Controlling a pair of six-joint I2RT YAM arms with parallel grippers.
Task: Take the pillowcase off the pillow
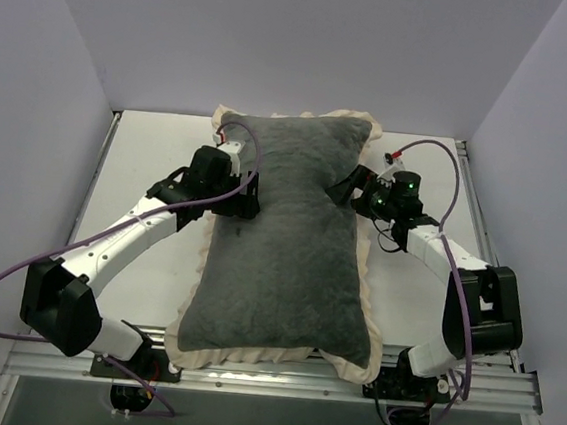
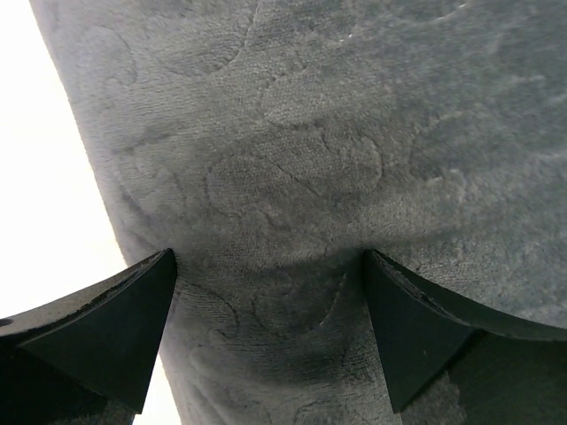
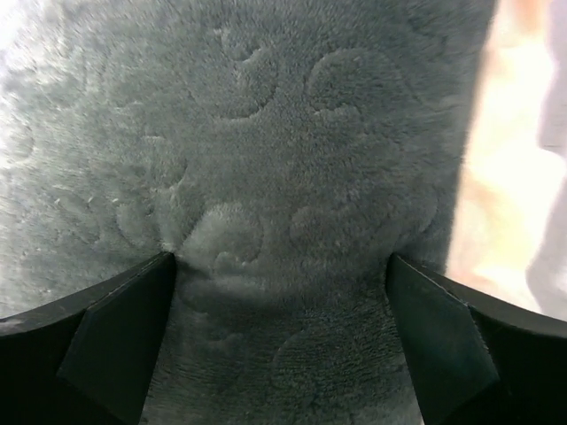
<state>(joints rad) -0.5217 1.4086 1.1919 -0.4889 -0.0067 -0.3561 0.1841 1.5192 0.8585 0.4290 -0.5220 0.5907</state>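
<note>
Top external view: plump pillowcase (image 1: 286,238) grey face up, lengthwise on the table (image 1: 148,159), squeezed at the waist from both sides.

Cream frill (image 1: 372,281) showing along both long edges and the near end; pillow hidden inside, not seen anywhere. Left gripper (image 1: 244,204) set against the left edge of the cover, toward the far end; right gripper (image 1: 351,191) against the right edge, about opposite. Cover narrowed between the two. Left wrist view: fingers (image 2: 115,319) spread wide, both tips pressed into the grey embossed fabric, nothing clamped, bright table to the left. Right wrist view: fingers (image 3: 443,336) likewise wide apart, tips touching the fuzzy grey surface, which bulges between them; blurred cream edge at the right.
</note>
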